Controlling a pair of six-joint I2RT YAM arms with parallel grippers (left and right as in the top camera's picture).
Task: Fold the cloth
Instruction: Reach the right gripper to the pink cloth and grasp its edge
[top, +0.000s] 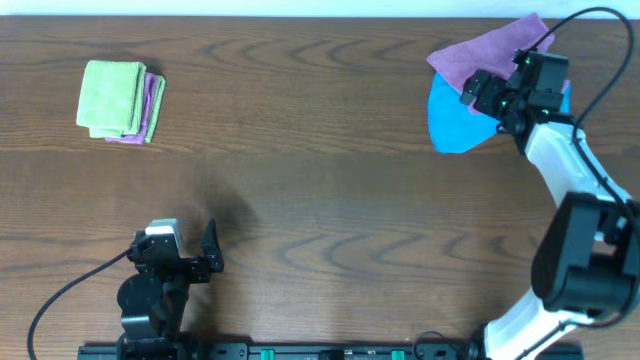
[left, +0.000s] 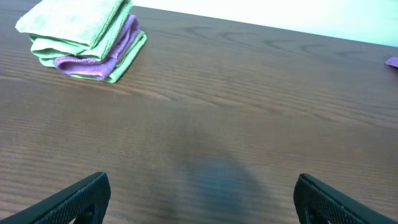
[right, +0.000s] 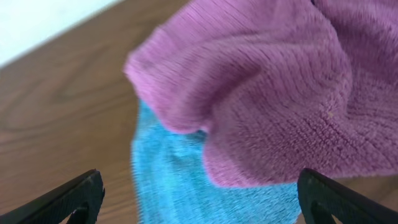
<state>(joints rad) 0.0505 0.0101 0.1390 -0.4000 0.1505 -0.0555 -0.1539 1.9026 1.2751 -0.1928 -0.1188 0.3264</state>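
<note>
Black fingers, right gripper (right: 202, 205): state?
— Spread wide, holding nothing. Both tips at the lower corners of the wrist view, well apart.

Position relative to the cloth?
— Poised at the far right of the table (top: 320, 190), directly over the purple cloth (right: 280, 93). Cloth ahead of and between the fingers, rumpled, not folded. Contact with it: cannot tell.

Beneath the purple cloth?
— Blue cloth (top: 450, 125), lying flat, partly covered by the purple one, exposed on the side toward the table centre and near edge.

Left gripper (left: 202, 199)?
— Likewise wide open, gripping nothing. Low at the front left, pointed across brown wood, well apart from both cloths.

Elsewhere on the table?
— Folded stack (left: 81, 37) at the far left: green on top, a purple layer under it, green again at the bottom. Edges roughly squared. Well apart from both grippers.
</note>
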